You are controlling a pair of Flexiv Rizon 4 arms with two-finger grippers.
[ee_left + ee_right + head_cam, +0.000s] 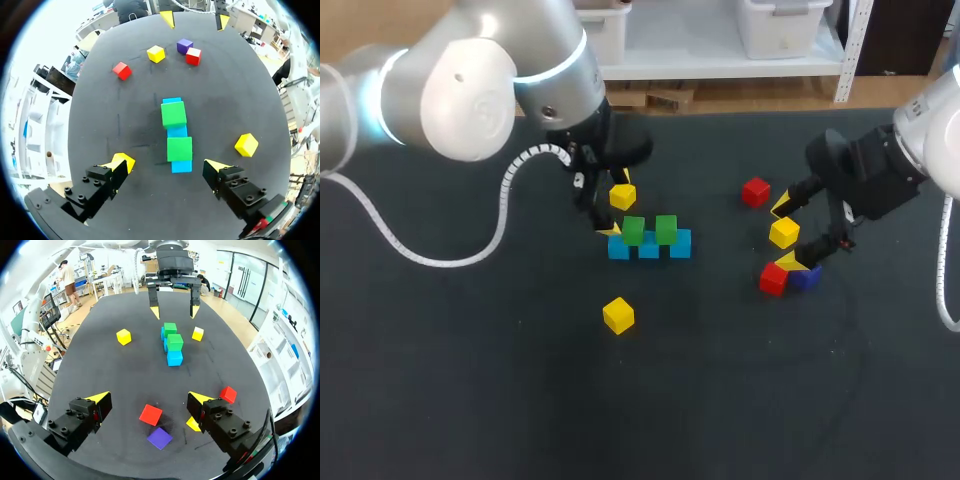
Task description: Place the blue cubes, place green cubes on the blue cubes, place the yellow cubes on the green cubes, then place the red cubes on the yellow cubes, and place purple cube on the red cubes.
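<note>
Three blue cubes (648, 247) lie in a row, with two green cubes (633, 231) (666, 229) on top, each bridging a joint. My left gripper (611, 207) hangs open over the row's left end; in its wrist view the blue row (181, 167) and green cubes (179, 148) run ahead from between its fingers (112, 181). A yellow cube (622, 196) lies just behind that end. My right gripper (783, 234) is open above another yellow cube (784, 233), beside a red cube (773, 278) and the purple cube (806, 277). A third yellow cube (618, 315) lies nearer the front.
A second red cube (755, 191) lies behind the right gripper. In the right wrist view a red cube (150, 415) and the purple cube (159, 438) lie under the open gripper (150, 399), and a yellow cube (192, 424) is half hidden by one finger.
</note>
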